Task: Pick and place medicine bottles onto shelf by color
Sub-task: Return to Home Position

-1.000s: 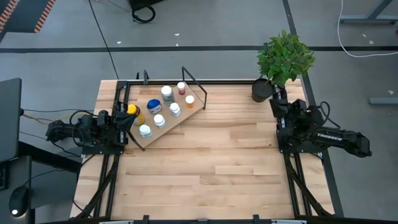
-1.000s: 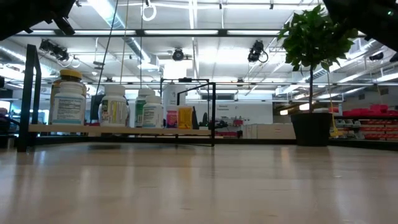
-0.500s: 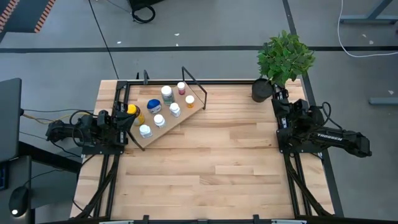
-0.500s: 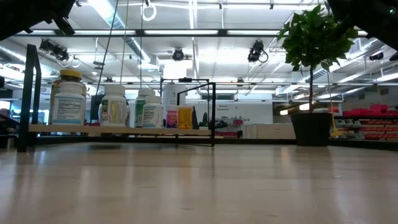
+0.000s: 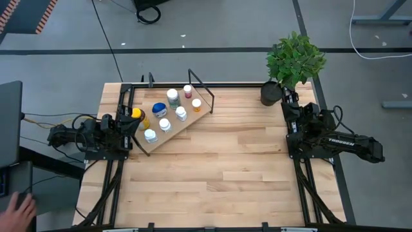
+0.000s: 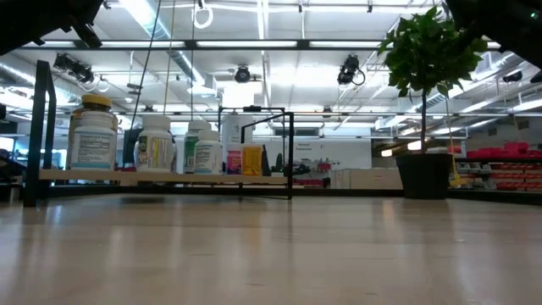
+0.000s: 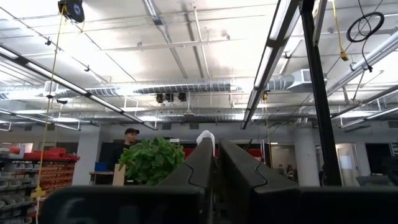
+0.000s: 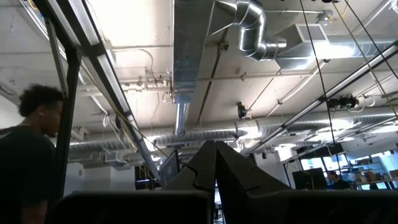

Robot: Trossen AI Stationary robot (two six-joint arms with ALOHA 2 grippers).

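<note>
The shelf (image 5: pixel 172 124), a light-wood board on a black wire frame, stands slantwise at the table's far left. The medicine bottles stand upright on it. A yellow-capped amber one (image 5: pixel 136 115) and a blue one (image 5: pixel 159 109) are there, along with an orange one (image 5: pixel 196 104) and several white-capped ones (image 5: pixel 165 124). The low view shows them in a row (image 6: pixel 155 142) on the board (image 6: pixel 169 178). My left gripper (image 5: pixel 131 123) is shut and tipped upward at the left edge, beside the shelf's near-left end. My right gripper (image 5: pixel 287 101) is shut and tipped upward at the right edge.
A black pot with a green plant (image 5: pixel 271 93) stands at the far right corner, close to my right gripper. The slatted wooden tabletop (image 5: pixel 219 174) lies bare in the middle and near part. A person's hand (image 5: pixel 19 209) shows off the table at the near left.
Both arms have kept still and the bottles stand as before. A person's hand has come into the high view beside the table's near left corner.
</note>
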